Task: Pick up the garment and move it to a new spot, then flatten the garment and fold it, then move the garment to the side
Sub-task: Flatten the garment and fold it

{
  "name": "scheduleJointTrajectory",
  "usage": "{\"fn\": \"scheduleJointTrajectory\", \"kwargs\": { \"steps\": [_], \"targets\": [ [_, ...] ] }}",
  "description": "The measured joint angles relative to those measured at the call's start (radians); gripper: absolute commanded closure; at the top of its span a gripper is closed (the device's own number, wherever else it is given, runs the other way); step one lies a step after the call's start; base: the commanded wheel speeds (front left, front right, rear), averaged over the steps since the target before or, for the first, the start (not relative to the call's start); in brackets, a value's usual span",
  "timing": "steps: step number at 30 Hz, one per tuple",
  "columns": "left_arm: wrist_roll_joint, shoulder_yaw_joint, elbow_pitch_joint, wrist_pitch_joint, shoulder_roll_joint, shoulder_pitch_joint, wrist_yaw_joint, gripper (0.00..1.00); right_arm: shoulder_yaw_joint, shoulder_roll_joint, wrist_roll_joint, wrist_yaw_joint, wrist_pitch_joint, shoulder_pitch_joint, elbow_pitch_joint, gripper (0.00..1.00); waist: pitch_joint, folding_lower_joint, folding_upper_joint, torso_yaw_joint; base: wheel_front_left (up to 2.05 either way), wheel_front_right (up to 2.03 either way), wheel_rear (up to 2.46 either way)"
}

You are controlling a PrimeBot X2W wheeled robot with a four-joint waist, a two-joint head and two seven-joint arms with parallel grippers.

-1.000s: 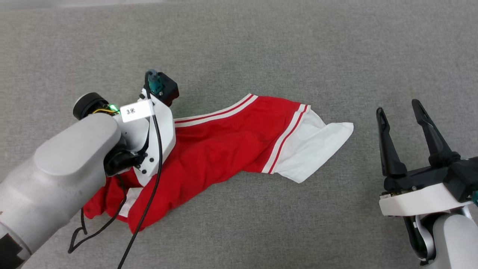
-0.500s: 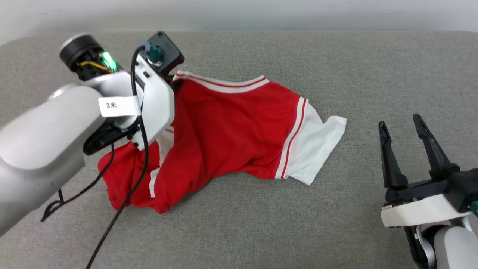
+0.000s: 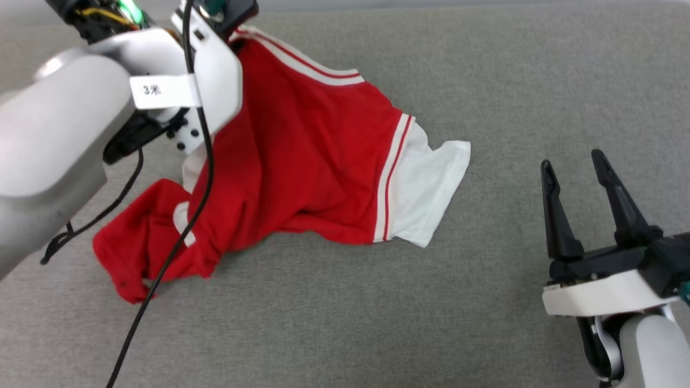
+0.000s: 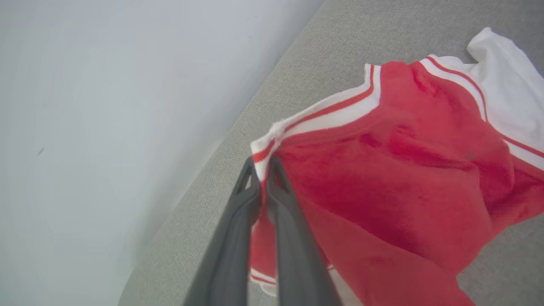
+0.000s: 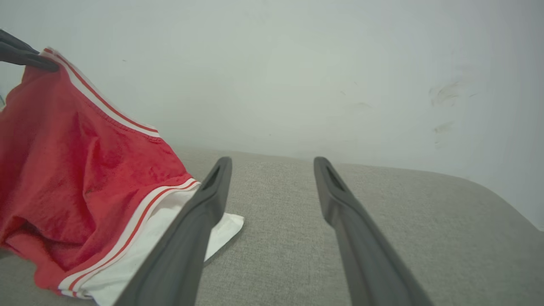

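A grey fabric-covered tabletop (image 3: 485, 81) is seen, backed by a pale wall (image 5: 297, 63). The garment (image 3: 302, 161) is draped across the left half of the tabletop. One striped corner is raised clear of the surface, the red body slopes down from it, and the crumpled lower end and the white sleeve (image 3: 431, 183) rest on the grey fabric.

The right tool (image 3: 571, 157) is held wide open and empty at the right of the tabletop, well apart from the garment. The left tool (image 4: 260, 163) is closed tight on the striped trim (image 4: 323, 117) at the raised corner, with a thin pinch of cloth caught between its fingertips.

The garment is judged to be light, soft and wholly limp. It sags and creases under its own weight, so no shape can be expected to be kept when it is hung from one point. The doubled trim is judged a firmer hold than the single red layer, being less likely to slip or stretch. For flattening, a second hold is best taken at the striped seam beside the white sleeve, so that the cloth can be drawn taut between two points. Some drag from the rough surface is to be expected, and the trailing end may be bunched by it.
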Motion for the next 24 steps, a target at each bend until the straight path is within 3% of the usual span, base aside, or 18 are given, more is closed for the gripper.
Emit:
{"fn": "scheduleJointTrajectory", "kwargs": {
  "steps": [9, 14, 22, 23, 24],
  "targets": [
    [0.041, -0.021, 0.253, -0.060, -0.086, -0.042, -0.023, 1.00, 0.011, 0.004, -0.001, 0.000, -0.009, -0.056, -0.012, 0.00, 0.117, 0.0001, 0.0000, -0.064, 0.00, 0.00, 0.00],
    [0.030, -0.032, 0.396, -0.067, -0.108, -0.008, -0.032, 1.00, 0.011, 0.003, 0.000, 0.000, -0.012, -0.074, -0.015, 0.00, 0.156, 0.0001, 0.0000, -0.088, 0.00, 0.00, 0.00],
    [-0.041, -0.039, 0.473, -0.064, -0.123, 0.048, -0.035, 1.00, 0.015, 0.002, -0.005, 0.000, -0.014, -0.088, -0.020, 0.00, 0.176, 0.0001, 0.0000, -0.094, 0.00, 0.00, 0.00],
    [-0.046, -0.040, 0.481, -0.077, -0.126, 0.050, -0.035, 0.87, 0.014, 0.002, -0.008, 0.000, -0.014, -0.088, -0.021, 0.00, 0.176, 0.0001, 0.0000, -0.092, 0.00, 0.00, 0.00],
    [-0.048, -0.040, 0.488, -0.091, -0.130, 0.051, -0.035, 0.16, 0.015, 0.002, -0.009, 0.000, -0.014, -0.088, -0.022, 0.00, 0.174, 0.0001, 0.0000, -0.089, 0.00, 0.00, 0.00]
  ]
}}
